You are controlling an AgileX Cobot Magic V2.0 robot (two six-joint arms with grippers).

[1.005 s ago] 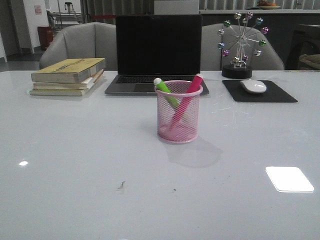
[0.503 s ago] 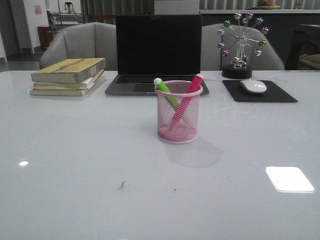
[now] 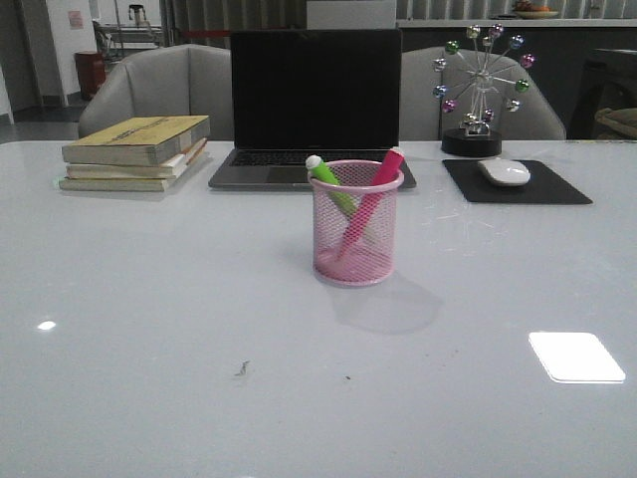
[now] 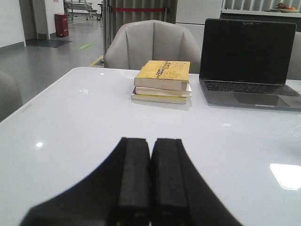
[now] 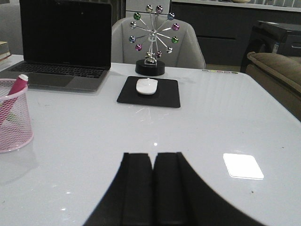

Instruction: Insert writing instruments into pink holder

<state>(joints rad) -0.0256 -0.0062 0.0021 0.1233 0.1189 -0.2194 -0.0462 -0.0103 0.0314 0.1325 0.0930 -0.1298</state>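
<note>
Now, in the front view we see nothing has moved: green marker (image 3: pixel 328 183) and pink marker (image 3: pixel 370 204) stand crossed inside the pink holder (image 3: pixel 356 227), so the task looks finished. In the left wrist view, the left gripper (image 4: pixel 150 176) is closed and empty. In the right wrist view, the right gripper (image 5: pixel 153 186) is closed too, well apart from the holder.

I see a glossy white table (image 3: pixel 149 329); the pink holder (image 3: pixel 356 234) is wire mesh; matt black mouse pad (image 3: pixel 518 184); paper-paged books (image 3: pixel 134 151).
</note>
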